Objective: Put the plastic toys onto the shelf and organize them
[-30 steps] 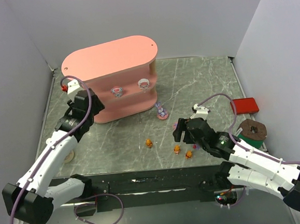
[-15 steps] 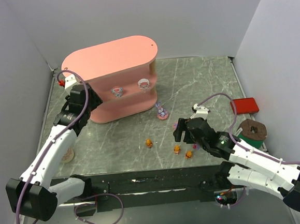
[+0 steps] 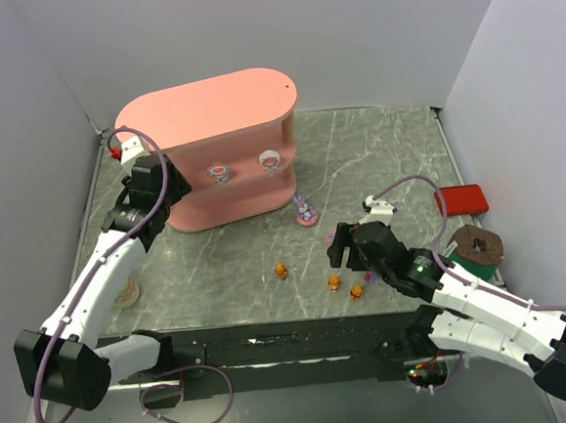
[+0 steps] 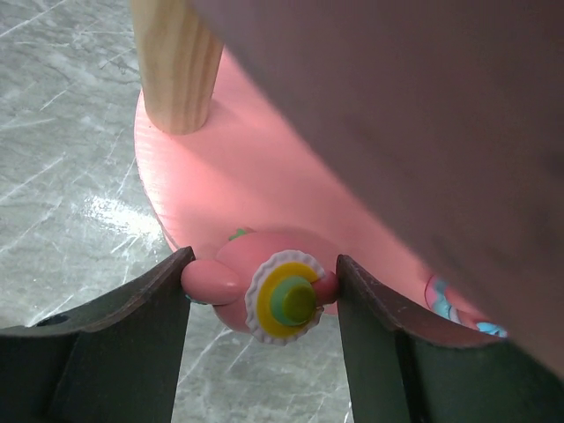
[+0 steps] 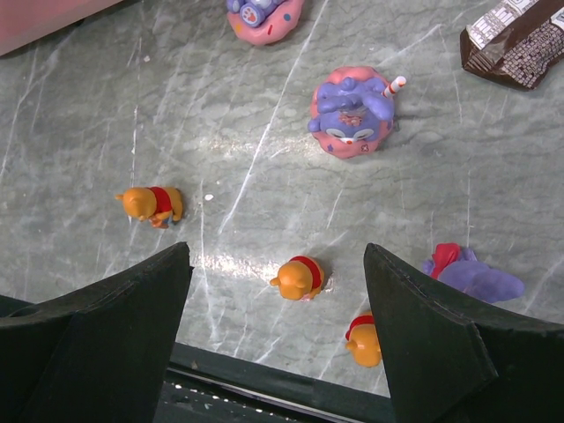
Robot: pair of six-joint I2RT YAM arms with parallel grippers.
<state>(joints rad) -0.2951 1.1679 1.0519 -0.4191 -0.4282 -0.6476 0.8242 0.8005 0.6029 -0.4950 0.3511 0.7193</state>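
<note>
The pink shelf stands at the back left, with two pink-white toys on its middle tier. My left gripper is at the shelf's left end, shut on a pink round toy held over the edge of a pink tier. My right gripper hangs open above the table. Below it lie three orange bears. A purple toy on a pink ring, another purple one and a fallen purple one lie around them.
A wooden post of the shelf stands just beyond the held toy. A brown-wrapped snack bar lies right of the toys. A red flat box and a brown disc on a green roll sit at the right edge.
My left arm has swung back and in toward the shelf's left end, carrying the pink toy. The right arm has not moved.
</note>
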